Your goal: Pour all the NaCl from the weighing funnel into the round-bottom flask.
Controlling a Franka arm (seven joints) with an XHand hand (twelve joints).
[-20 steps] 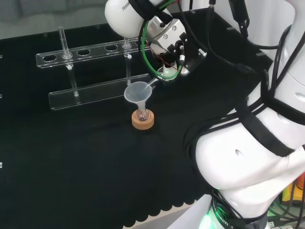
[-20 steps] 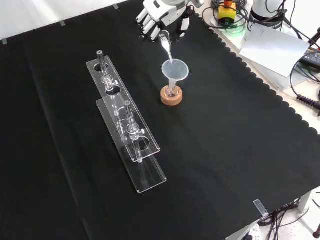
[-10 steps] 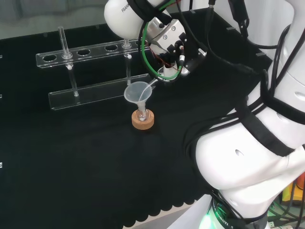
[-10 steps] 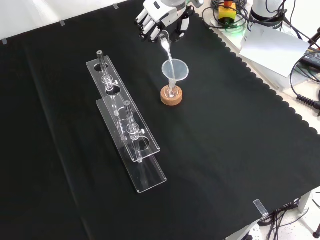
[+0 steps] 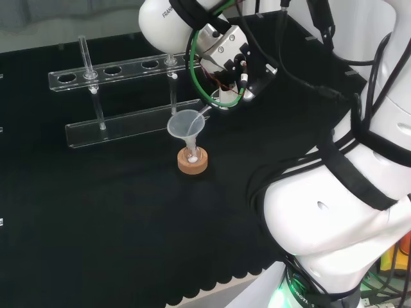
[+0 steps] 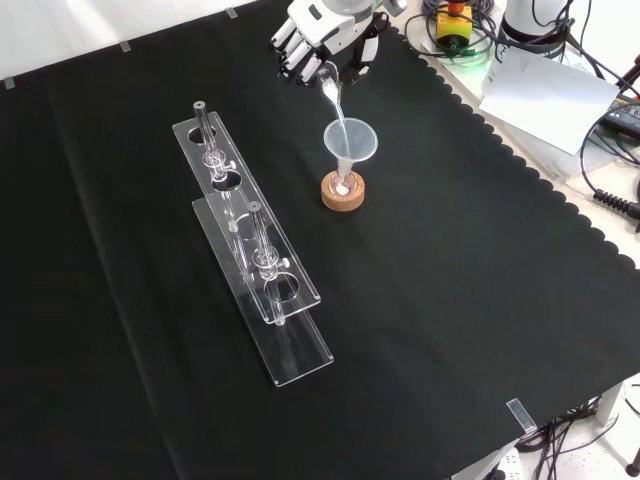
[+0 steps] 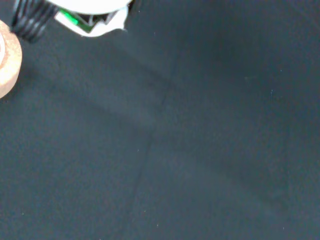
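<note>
The hand (image 6: 318, 32) grips the tilted weighing funnel (image 6: 330, 84), tip over the big funnel (image 6: 350, 140) in the round-bottom flask (image 6: 342, 184); best tip slowly so salt stays inside.

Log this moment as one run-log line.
phase: pouring | hand: holding tilted weighing funnel, spout over the funnel | flask: on cork ring, white powder inside

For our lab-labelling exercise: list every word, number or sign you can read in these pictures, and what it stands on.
White arm link: dark lettering, cut off, unreadable.
Weighing funnel, funnel, round-bottom flask, rack: no readable marks.
White sheet: too small to tell.
</note>
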